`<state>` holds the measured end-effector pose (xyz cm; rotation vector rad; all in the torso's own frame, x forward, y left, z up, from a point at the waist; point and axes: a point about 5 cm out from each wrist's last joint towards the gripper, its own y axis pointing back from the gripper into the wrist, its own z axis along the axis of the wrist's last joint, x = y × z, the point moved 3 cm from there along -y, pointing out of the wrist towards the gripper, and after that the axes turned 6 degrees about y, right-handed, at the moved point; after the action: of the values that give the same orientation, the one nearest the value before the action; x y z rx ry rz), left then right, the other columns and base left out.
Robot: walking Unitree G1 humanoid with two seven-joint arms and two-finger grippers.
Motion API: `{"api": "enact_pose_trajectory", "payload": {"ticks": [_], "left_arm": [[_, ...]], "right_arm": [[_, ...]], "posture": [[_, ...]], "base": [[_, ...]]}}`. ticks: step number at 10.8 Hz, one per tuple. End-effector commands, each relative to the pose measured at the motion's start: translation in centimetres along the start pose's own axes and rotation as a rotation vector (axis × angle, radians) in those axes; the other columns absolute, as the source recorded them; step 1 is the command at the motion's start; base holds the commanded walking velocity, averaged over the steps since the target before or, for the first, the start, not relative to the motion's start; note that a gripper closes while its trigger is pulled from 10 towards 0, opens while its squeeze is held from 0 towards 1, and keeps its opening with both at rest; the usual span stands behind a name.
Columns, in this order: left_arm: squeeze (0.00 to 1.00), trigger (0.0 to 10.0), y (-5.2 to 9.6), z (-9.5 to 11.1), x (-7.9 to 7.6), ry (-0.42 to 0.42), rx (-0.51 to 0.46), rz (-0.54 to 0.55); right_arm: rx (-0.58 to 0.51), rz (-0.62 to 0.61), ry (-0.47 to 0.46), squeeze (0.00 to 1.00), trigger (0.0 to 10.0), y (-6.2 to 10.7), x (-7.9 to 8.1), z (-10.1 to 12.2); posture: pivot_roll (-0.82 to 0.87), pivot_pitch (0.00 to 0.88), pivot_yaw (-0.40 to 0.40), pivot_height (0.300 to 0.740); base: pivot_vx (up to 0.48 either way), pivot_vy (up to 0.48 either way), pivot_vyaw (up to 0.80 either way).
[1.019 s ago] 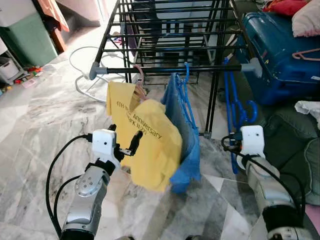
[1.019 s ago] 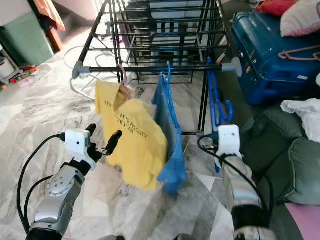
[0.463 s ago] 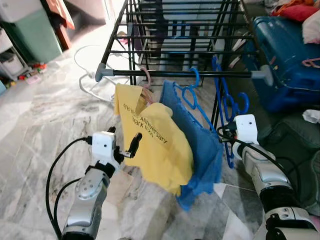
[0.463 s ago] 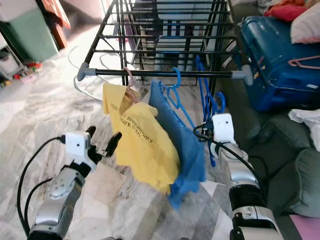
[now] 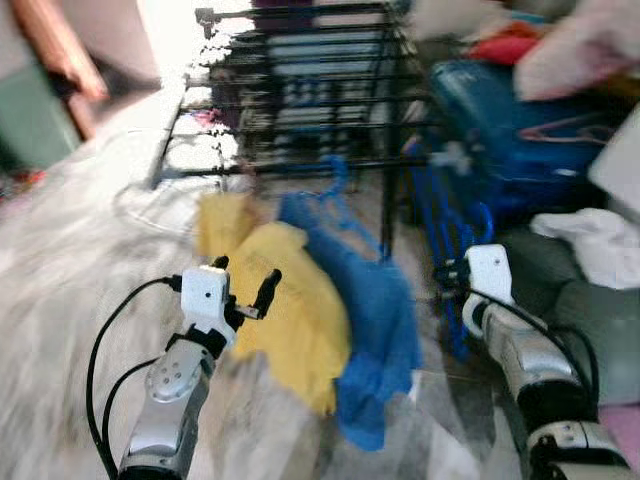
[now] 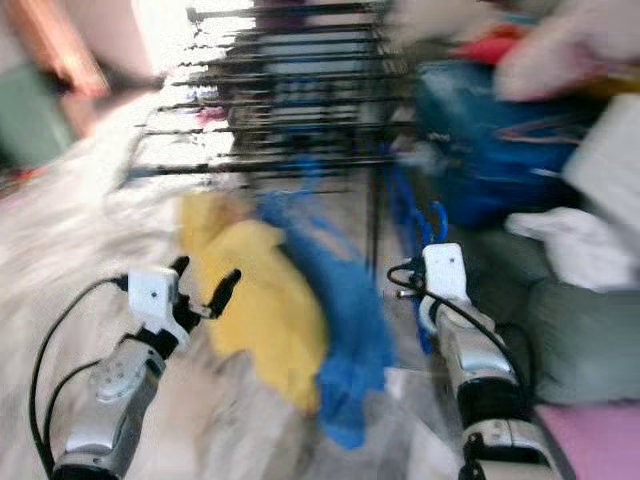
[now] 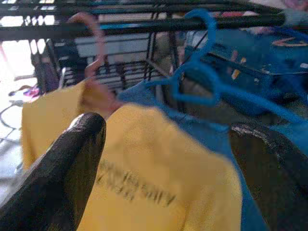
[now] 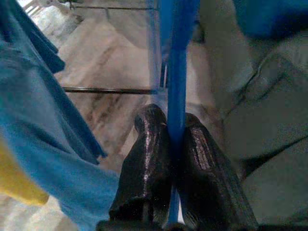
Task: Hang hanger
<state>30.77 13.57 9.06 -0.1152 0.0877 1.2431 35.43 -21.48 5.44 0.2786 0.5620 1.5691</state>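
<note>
Right pincer clenched on a blue hanger, kept upright beside the rack for hooking onto its rail. Left pincer released, spread before the yellow shirt.

Two garments hung side by side from the rack's front bar. The left claw stood before them; the right claw, pinching a hanger, was at their right, near a suitcase.
</note>
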Motion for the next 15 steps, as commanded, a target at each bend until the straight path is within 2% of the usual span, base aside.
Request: {"api": "enact_pose_trajectory", "payload": {"ticks": [1,4,6,7,9,11,13,15], "left_arm": [[0.00,10.0,-0.1,-0.1,0.1,-0.015,0.011,-0.008],[0.00,10.0,0.1,-0.8,0.1,-0.021,0.042,0.011],[0.00,10.0,0.5,-1.3,0.3,-0.016,0.064,0.035],[0.00,10.0,0.6,-1.5,0.4,-0.024,0.074,0.039],[0.00,10.0,0.8,-1.6,0.5,-0.032,0.086,0.044],[0.00,10.0,1.4,-1.4,0.7,-0.047,0.099,0.039],[0.00,10.0,2.9,-1.3,1.6,-0.079,0.130,0.040],[0.00,10.0,4.4,-1.1,2.5,-0.109,0.162,0.066]], "right_arm": [[0.013,0.010,-0.006,0.00,10.0,0.0,0.2,-0.3],[0.023,0.052,0.011,0.00,10.0,0.4,0.6,-0.8],[0.019,0.174,0.082,0.00,10.0,0.7,2.6,-0.9],[0.015,0.190,0.091,0.00,10.0,0.7,3.0,-0.8],[0.001,0.204,0.098,0.00,10.0,0.7,3.0,0.0],[-0.069,0.214,0.138,0.00,10.0,0.6,3.0,2.6],[-0.128,0.235,0.125,0.00,10.0,-0.4,3.4,6.2],[-0.153,0.240,0.169,0.00,10.0,-1.3,3.7,9.6]], "posture": [[-0.21,0.067,0.041,0.740],[-0.21,0.078,0.037,0.740],[-0.21,0.084,0.036,0.740],[-0.20,0.089,0.039,0.740],[-0.20,0.104,0.048,0.740],[-0.17,0.147,0.062,0.740],[-0.12,0.186,0.083,0.740],[-0.06,0.205,0.092,0.740]], "base": [[0.405,0.000,0.00],[0.117,0.000,0.00],[0.000,0.000,0.00],[0.000,0.000,0.00],[0.000,0.000,0.00],[0.000,0.000,0.00],[0.000,0.000,0.00],[0.000,0.000,0.00]]}}
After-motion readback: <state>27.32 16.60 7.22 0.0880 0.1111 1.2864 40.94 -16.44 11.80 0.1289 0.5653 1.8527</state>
